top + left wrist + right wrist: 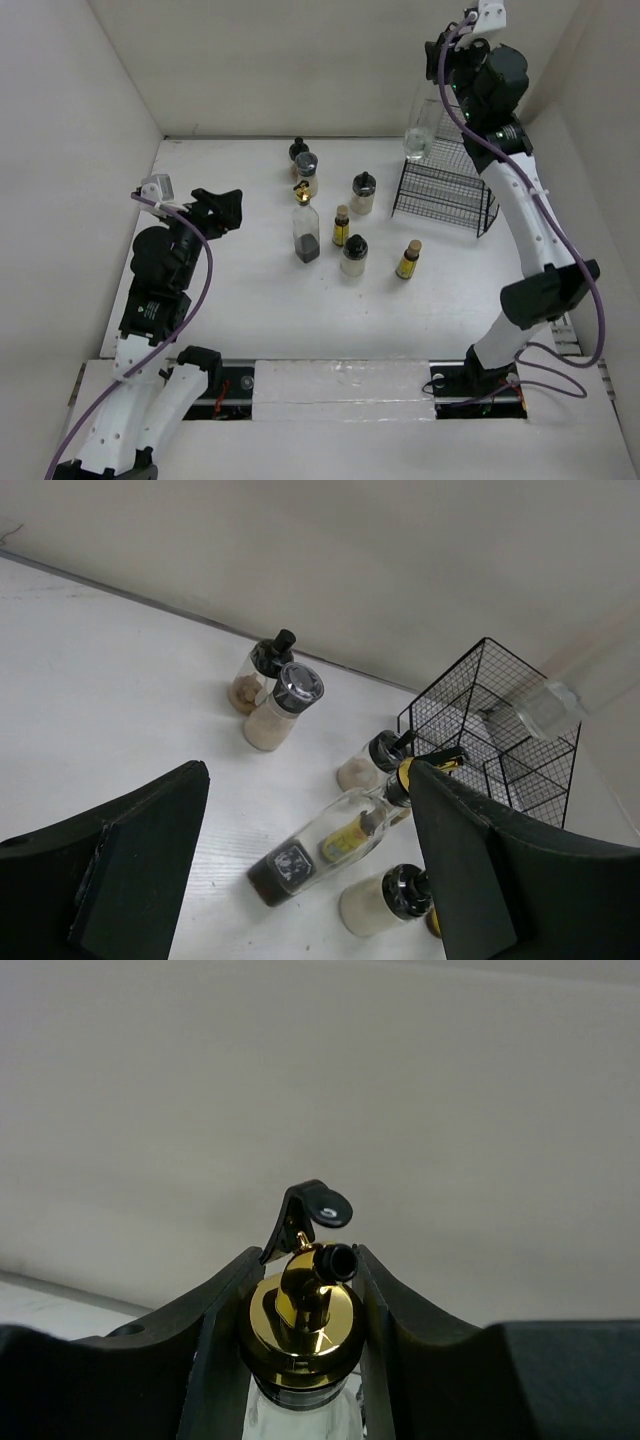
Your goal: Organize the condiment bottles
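Surface: white desk [230,310], matte, boxed in by plain white walls [300,60] on three sides. Upper right of the top view: black wire rack [445,190]. Just above it in frame, the right end effector [300,1290] clamps a clear gold-pourer bottle [418,135] by the neck, held off the desk. At left, the left end effector [222,212] stands open, unloaded. Remaining condiment bottles [354,255] cluster upright mid-desk.
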`<state>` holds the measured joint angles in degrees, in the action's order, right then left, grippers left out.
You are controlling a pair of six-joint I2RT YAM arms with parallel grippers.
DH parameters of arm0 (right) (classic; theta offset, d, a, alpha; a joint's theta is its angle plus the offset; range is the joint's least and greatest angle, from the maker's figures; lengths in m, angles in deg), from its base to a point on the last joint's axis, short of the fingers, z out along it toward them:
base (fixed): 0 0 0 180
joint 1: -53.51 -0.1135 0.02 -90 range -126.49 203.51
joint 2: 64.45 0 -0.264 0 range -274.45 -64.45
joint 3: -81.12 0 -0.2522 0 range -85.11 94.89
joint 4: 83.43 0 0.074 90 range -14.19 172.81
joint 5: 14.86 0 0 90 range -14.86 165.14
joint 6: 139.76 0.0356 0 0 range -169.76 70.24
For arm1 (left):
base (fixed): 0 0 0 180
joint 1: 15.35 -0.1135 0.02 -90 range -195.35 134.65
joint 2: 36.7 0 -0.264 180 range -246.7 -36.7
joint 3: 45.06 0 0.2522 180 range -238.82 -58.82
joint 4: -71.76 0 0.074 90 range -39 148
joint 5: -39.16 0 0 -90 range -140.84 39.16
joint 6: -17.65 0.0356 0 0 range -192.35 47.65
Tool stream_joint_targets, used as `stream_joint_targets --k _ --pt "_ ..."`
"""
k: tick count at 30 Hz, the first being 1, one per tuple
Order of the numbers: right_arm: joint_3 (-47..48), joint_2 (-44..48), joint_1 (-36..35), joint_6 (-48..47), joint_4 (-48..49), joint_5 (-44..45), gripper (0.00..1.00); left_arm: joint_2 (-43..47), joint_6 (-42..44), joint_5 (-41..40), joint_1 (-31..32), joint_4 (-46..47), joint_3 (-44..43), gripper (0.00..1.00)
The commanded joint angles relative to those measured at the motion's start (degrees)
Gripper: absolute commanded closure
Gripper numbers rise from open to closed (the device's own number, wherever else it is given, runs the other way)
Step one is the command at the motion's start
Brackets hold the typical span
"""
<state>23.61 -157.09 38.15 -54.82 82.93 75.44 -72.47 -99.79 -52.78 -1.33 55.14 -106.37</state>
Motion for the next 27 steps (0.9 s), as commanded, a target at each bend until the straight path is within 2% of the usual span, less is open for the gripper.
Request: stream_joint_targets --k 1,7,12,16,21,27 --pt "9.47 -3.41 1.64 0.57 5.15 5.41 1.00 0.61 -0.33 0.53 -0.31 2.24 0.18 0.24" --pt "19.22 -13.25 4.27 0.58 6.82 11.13 1.00 0.09 -0.33 0.53 -0.31 2.24 0.18 0.24" --pt "23.10 -16.43 6.29 0.05 7.35 14.38 1.00 -0.44 -0.33 0.01 -0.31 2.24 0.18 0.24" --pt "23.11 -17.75 8.23 0.05 7.88 14.91 1.00 -0.97 -0.33 0.00 -0.31 2.24 0.18 0.22" --pt "16.01 -15.47 8.85 0.05 12.25 16.31 1.00 -1.58 -0.33 0.52 -0.31 2.24 0.18 0.22" --pt "16.52 -16.42 9.47 0.05 14.11 19.12 1.00 -2.20 -0.33 0.53 -0.31 2.24 -0.35 0.22"
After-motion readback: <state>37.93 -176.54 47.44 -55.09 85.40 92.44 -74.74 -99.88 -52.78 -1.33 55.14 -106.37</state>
